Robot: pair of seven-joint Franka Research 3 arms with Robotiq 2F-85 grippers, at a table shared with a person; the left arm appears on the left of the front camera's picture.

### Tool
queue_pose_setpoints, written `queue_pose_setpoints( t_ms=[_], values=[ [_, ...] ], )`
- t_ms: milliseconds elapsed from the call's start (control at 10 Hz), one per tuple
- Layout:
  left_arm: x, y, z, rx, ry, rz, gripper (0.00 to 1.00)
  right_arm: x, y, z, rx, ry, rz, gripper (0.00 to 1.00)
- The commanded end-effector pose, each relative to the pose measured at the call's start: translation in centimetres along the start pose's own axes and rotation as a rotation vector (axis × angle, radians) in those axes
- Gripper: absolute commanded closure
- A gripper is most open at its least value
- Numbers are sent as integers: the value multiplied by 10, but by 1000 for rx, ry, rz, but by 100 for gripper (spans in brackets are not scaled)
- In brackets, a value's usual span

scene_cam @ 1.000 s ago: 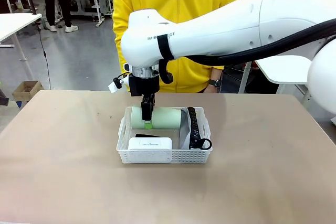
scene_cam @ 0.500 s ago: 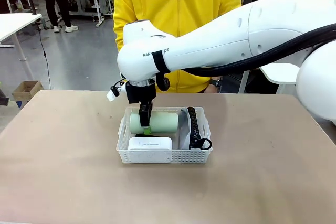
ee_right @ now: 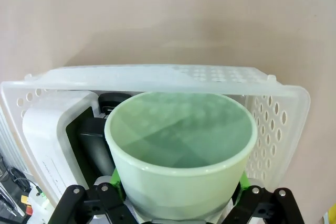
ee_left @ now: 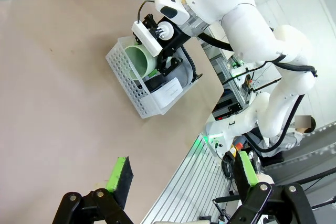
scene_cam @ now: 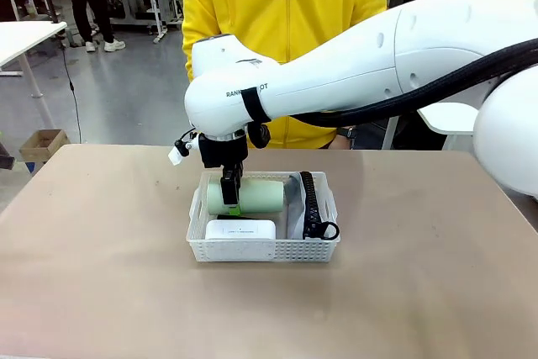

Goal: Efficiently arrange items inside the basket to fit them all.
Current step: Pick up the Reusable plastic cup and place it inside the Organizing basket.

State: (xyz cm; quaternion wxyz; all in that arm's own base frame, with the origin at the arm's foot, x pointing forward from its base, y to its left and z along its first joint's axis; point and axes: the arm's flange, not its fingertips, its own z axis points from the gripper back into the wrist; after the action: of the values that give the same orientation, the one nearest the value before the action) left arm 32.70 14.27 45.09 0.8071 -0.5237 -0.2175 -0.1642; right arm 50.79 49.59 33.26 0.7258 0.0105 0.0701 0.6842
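While the right claw (scene_cam: pixel 230 197) grasps the pale green cup (scene_cam: pixel 256 197) on its side, pads on either side of the cup wall in the right wrist view, the cup sits low over the far half of the white basket (scene_cam: pixel 262 249), mouth toward the left end wall. The left claw (ee_left: pixel 181 177) hangs released, jaws wide w/ nothing between them, well apart from the basket, over bare tabletop (scene_cam: pixel 101 275) near the edge. Inside the basket: flat white box (scene_cam: pixel 240 229) at the near-left, grey pouch (scene_cam: pixel 304 208) w/ black zipper & loop along the right side, black stapler (ee_right: pixel 97 140) partly under the cup next to the box, seen in the right wrist view. Risks, as I judge them: cup is round & lying sideways, so on release it could roll toward the box or ride up on the stapler & stick above the rim; the light basket could shift if the cup rim pushes the left wall; a claw finger could catch the stapler or the perforated wall when pulling out; pouch is soft, may slump into the freed gap. Count: 1 cup, 1 box, 1 stapler, 1 pouch, 1 basket, 2 claws; 1 person in a yellow jacket (scene_cam: pixel 286 14) at the far side, hands not on the tabletop.
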Motion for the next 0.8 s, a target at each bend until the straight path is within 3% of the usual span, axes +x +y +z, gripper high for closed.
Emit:
queue_pose_setpoints(
  t_ms=[0, 700],
  values=[
    [1, -1, -1, -13, -24, -18, 0, -3, 3, -5, -39, 15, -14, 0],
    [1, -1, -1, -13, -24, -18, 0, -4, 8, -3, -50, 28, 6, 0]
  ],
)
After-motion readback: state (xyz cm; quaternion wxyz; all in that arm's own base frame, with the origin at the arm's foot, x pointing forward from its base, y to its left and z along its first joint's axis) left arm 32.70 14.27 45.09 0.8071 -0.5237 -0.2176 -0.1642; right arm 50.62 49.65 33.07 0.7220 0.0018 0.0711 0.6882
